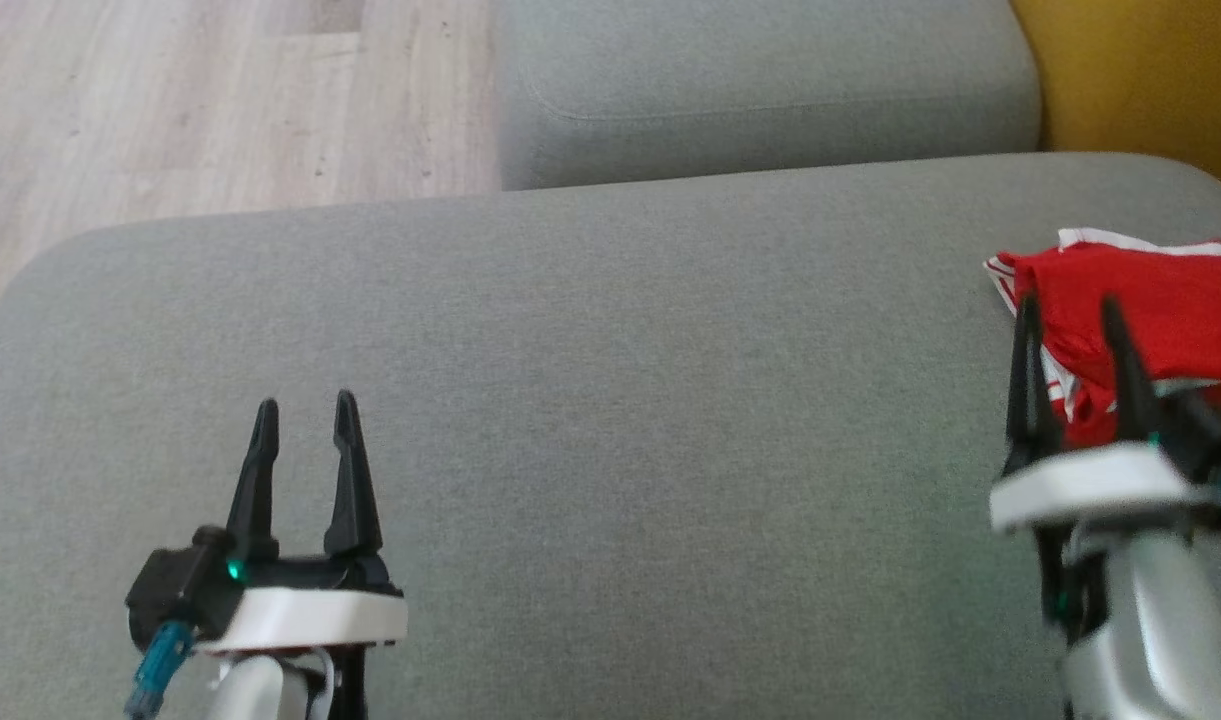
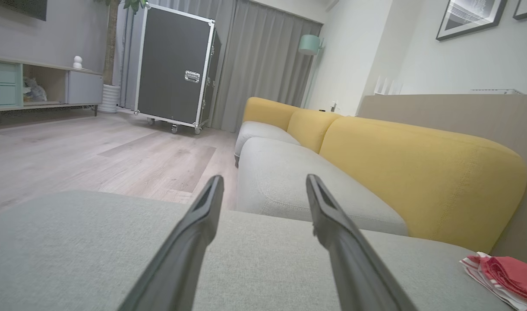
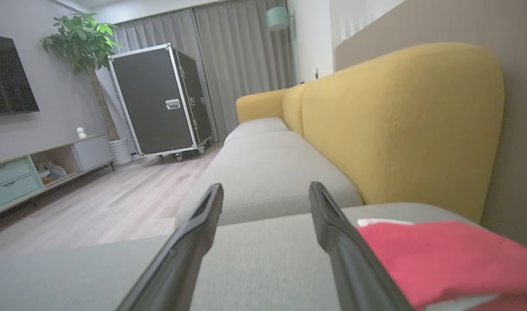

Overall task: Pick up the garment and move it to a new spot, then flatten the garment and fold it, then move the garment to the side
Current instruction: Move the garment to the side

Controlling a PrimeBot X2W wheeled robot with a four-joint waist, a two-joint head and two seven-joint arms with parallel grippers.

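Garment (image 1: 1170, 290): red, lay folded at 3 o'clock on sofa cushion (image 1: 610, 350).
Left claw (image 1: 307, 400): stood released at 7 o'clock.
Right claw (image 1: 1068, 301): stood released at garment's left edge.

grey seat cushion (image 1: 620, 330) open left to middle; red garment (image 1: 1170, 300) folded far right; yellow backrest (image 1: 1140, 80) beyond.

Red garment (image 1: 1160, 300) on grey cushion (image 1: 610, 350)
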